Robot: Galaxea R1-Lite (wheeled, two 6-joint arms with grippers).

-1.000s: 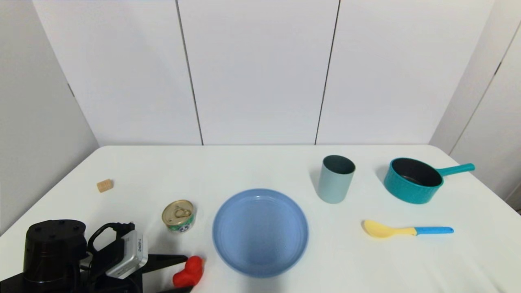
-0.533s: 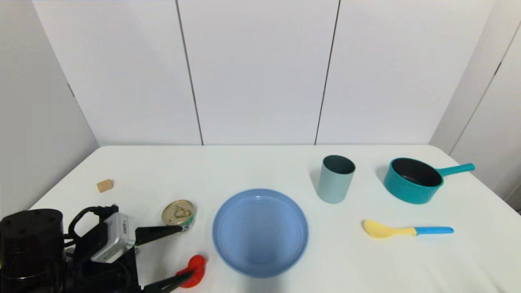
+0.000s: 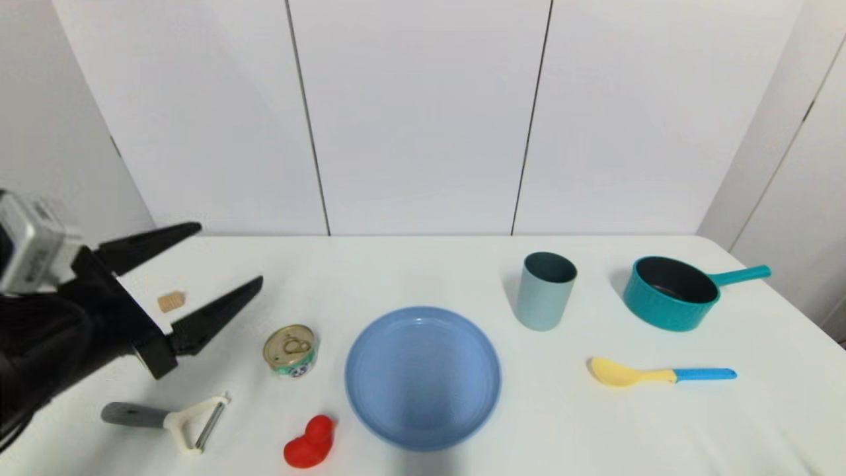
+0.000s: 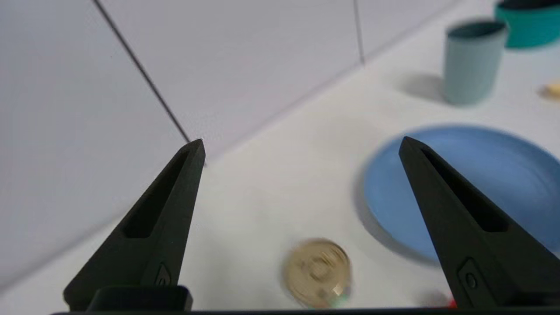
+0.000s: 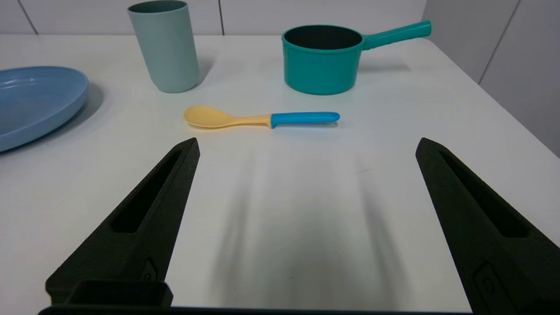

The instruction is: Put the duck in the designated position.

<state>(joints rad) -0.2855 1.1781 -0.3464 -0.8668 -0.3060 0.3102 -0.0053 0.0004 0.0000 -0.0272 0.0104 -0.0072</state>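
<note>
The left gripper (image 3: 228, 258) is hanging above the table's (image 3: 410, 271) left side with its two black fingers spread wide and nothing between them. Below it, a peeler (image 3: 168, 418) with a grey handle is lying flat near the front edge, and a small tan block (image 3: 170, 301) is sitting farther back. A gold-topped tin can (image 3: 290, 350) is standing just left of the blue plate (image 3: 423, 377). The red duck (image 3: 308, 442) is sitting on the table at the front, just beside the plate's near left rim, apart from the can and held by nothing. Right of the plate, a pale green cup (image 3: 545, 290) is standing upright, then a yellow spoon (image 3: 661, 373) with a blue handle, and a teal saucepan (image 3: 674, 291). The right gripper (image 5: 306, 144) is waiting low over the table's right side, fingers wide apart, empty.
</note>
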